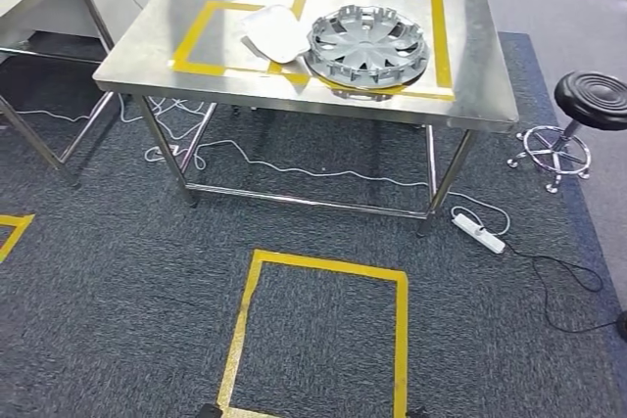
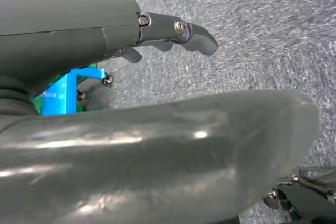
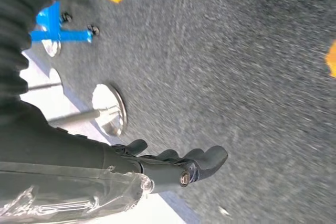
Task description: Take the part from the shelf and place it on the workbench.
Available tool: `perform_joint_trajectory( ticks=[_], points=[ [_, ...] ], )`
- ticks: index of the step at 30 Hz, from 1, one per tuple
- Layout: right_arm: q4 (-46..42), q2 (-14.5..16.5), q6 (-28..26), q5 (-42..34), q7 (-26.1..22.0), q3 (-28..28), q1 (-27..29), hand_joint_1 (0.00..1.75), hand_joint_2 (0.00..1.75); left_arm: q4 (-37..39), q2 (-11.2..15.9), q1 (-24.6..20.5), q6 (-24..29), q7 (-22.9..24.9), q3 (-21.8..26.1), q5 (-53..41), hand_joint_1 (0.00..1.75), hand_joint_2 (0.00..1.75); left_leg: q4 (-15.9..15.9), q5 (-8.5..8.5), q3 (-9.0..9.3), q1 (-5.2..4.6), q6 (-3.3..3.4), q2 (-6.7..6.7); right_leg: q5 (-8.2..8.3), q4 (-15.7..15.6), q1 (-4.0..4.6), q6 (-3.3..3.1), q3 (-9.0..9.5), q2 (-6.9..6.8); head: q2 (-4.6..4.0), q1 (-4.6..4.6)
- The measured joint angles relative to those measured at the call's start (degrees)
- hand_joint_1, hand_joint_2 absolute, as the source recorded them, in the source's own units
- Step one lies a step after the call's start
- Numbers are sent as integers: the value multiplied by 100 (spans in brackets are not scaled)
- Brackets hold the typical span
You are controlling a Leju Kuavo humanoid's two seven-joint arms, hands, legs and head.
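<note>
A silver wheel cover (image 1: pixel 367 43) lies flat on the steel workbench (image 1: pixel 148 58), inside the right-hand yellow tape outline. A white curved part (image 1: pixel 277 31) lies just to its left, overlapping the tape between the two outlines. My left hand (image 2: pixel 174 30) hangs over the grey carpet with its fingers stretched out and nothing in it; the thick thumb (image 2: pixel 198 145) lies apart from them. My right hand (image 3: pixel 186 163) also hangs above the floor, fingers extended and holding nothing.
A yellow tape square (image 1: pixel 317 330) marks the carpet in front of the workbench. A black stool (image 1: pixel 592 100) stands at the right, with a power strip (image 1: pixel 480 233) and cables beneath the bench. A blue wheeled frame (image 2: pixel 75 85) stands near my left side, and a round metal foot (image 3: pixel 111 109) near my right.
</note>
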Motion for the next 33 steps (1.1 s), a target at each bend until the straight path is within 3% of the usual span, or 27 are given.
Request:
perform_joint_trajectory(
  ticks=[1,3,5,7,9,10,11,12,14,16,18,19,21,23,24,25,26,27,29,31,32,33],
  points=[
    [0,-1,-1,-5,5,-1,-4,0,175,1,1,0,0,2,-14,-6,0,0,-5,19,-20,4,-36,-54,-4,-77,1,-14,35,38,0,-2],
    [-1,2,-2,-11,10,-3,-15,0,175,4,4,16,1,11,-44,-11,0,0,-29,56,-55,27,-110,-113,31,-100,9,-70,48,-71,-1,-3],
    [-1,8,-4,-14,11,-4,-19,0,175,8,8,21,2,18,-63,-15,0,0,126,-70,-143,17,-166,119,75,-140,2,-144,54,-205,-2,-37],
    [0,9,-7,-14,10,-5,-2,0,175,9,10,5,2,19,-70,-16,0,0,739,-445,-428,5,-205,434,88,-159,9,-184,53,-370,-1,-77],
    [0,8,-6,-17,11,-8,18,0,175,9,10,3,1,19,-73,-16,0,0,1434,-736,-748,12,-234,516,83,-158,17,-196,45,-556,-1,-84],
    [0,8,-5,-20,10,-8,19,0,175,9,13,10,0,19,-73,-16,0,0,1551,-732,-792,14,-241,523,80,-157,18,-197,43,-640,-1,-84],
    [0,8,-5,-23,8,-9,15,0,175,9,16,18,0,19,-73,-16,0,0,1451,-625,-725,15,-243,538,77,-157,18,-193,44,-718,-1,-85],
    [0,8,-4,-25,6,-9,8,0,175,9,21,22,1,19,-73,-16,0,0,1156,-450,-552,15,-238,593,71,-156,17,-183,51,-790,-1,-85],
    [0,7,-2,-10,3,-9,-2,0,175,9,20,10,1,13,-73,-18,0,0,402,-159,-124,1,-213,871,41,-138,46,-142,63,-915,-1,-98],
    [-1,4,0,26,4,-9,-6,0,175,9,11,-9,2,-15,-73,-38,0,0,20,-94,66,-17,-151,1036,9,-122,93,-85,76,-1034,-1,-95],
    [0,4,6,61,4,-9,-17,0,175,9,8,4,15,-50,-73,-62,0,0,-12,-99,50,-20,-72,918,-9,-132,105,-34,106,-1155,0,-77],
    [0,4,13,77,-1,-8,-26,0,175,9,7,19,26,-61,-73,-68,0,0,-19,-90,48,-14,-39,855,-47,-110,95,-4,107,-1120,0,-66],
    [0,4,30,108,-17,-7,-34,0,175,10,6,29,50,-78,-73,-70,0,0,-33,-62,44,8,27,726,-289,231,66,48,-25,-841,-1,-41],
    [0,4,48,130,-30,-7,-21,0,175,11,4,16,66,-85,-73,-71,0,0,-33,-47,29,13,65,577,-679,1014,52,68,-376,-534,-2,-11],
    [0,5,56,134,-32,-7,-12,0,175,11,7,12,72,-83,-73,-70,0,0,-32,-43,23,12,72,492,-803,1368,52,69,-548,-477,-2,-4],
    [0,5,60,136,-32,-6,-6,0,175,12,10,15,75,-73,-73,-63,0,0,-31,-39,22,12,73,404,-818,1548,52,66,-646,-452,-2,-1],
    [0,5,61,136,-31,-5,-4,0,175,13,14,21,73,-56,-73,-48,0,0,-30,-35,25,12,69,318,-711,1486,48,61,-632,-438,-2,0],
    [0,5,61,130,-30,-5,-4,0,175,13,15,26,63,-33,-72,-31,0,0,-28,-30,30,15,60,228,-516,1208,37,54,-514,-408,-2,1],
    [1,6,60,95,-27,-5,-7,0,175,13,15,24,44,11,-70,10,0,0,-16,-17,23,15,21,56,-142,414,-12,50,-161,-154,-2,3],
    [2,7,60,44,-18,-5,-12,0,175,14,15,14,38,42,-68,37,0,0,-8,11,-21,16,-49,-82,-30,-9,-48,37,27,89,-1,0],
    [2,8,60,26,-8,-5,-15,0,175,15,16,17,35,56,-67,47,0,0,-13,35,-49,23,-94,-148,-41,-44,-45,15,37,111,-1,-1],
    [2,8,60,19,1,-7,-19,0,175,17,17,28,32,67,-67,50,0,0,-29,62,-72,38,-137,-210,-26,-43,-35,-20,36,46,-1,-3]
  ],
)
